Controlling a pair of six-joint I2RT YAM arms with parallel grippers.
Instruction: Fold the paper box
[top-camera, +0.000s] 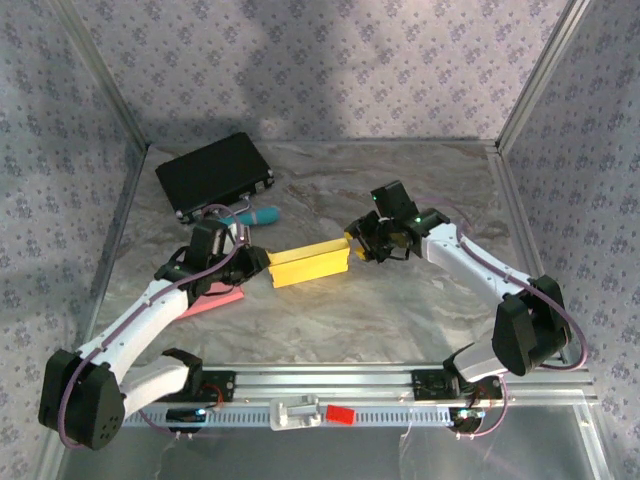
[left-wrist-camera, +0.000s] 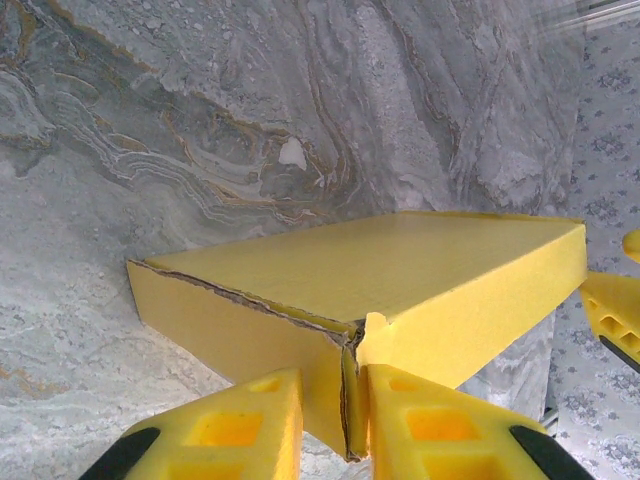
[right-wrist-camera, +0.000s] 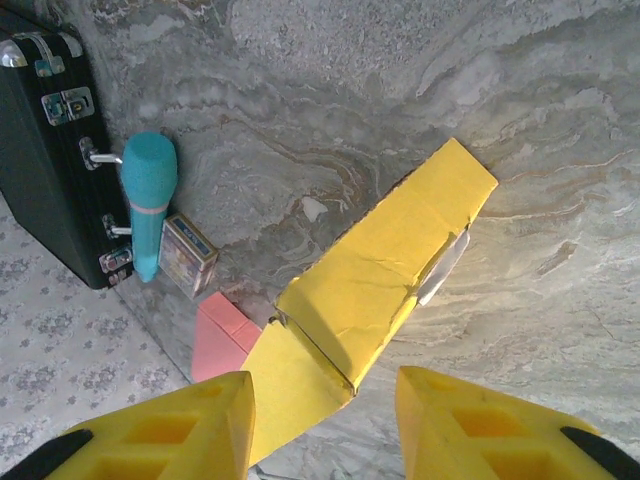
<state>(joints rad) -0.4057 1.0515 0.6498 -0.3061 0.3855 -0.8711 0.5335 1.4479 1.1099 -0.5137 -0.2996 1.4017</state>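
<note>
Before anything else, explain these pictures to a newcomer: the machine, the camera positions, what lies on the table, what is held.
Two robot arms are bolted at the near edge of the table. The wide picture looks down from above and behind them; the other two come from cameras on the wrists, so the yellow prongs below are each arm's own fingers. A yellow paper box is held up above the table; on the table lie a black case, a teal object, a pink block and a small pack. The left gripper pinches one end of the box; the right gripper stands open around the other end.
</note>
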